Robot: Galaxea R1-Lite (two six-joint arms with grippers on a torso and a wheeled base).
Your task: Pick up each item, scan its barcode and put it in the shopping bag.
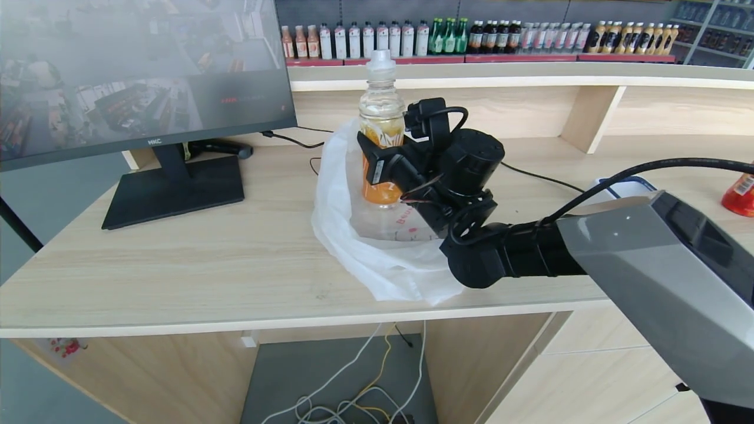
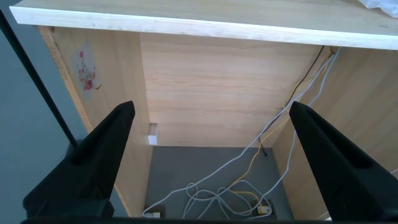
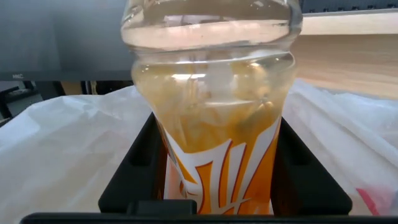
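Left wrist view, left hand (image 2: pixel 211 111): fingers spread wide with nothing between them; it hangs in front of and a little above the front edge of the tabletop (image 2: pixel 205 25), facing the loose cables (image 2: pixel 217 190) under it.
Monitor (image 1: pixel 141 70): stands on its black foot at the tabletop's (image 1: pixel 177 265) back left corner.
Black handheld device (image 1: pixel 221 147): lies just behind the monitor foot; probably the scanner, though it is too small to be sure.
Shopping bag (image 1: pixel 383 265): thin white plastic, slumped open near the middle of the tabletop, its lower fold reaching almost to the front edge.
Bottle (image 1: pixel 382 118): clear, with orange drink and a pale cap, held upright; its lower part sits inside the bag's mouth. Whether its base touches the tabletop I cannot tell.
Right hand (image 1: pixel 383 171): clamped on the bottle's orange-labelled waist, one finger on each side, seen close in the right wrist view (image 3: pixel 221 171).
Red item (image 1: pixel 739 197): at the right edge of the tabletop, well apart from the bag.
Step in hand: by my reading, bagging this bottle.
Next move: settle the bottle to the bag's bottom, part the fingers, then lift clear without snagging the film; the red item looks to be waiting.
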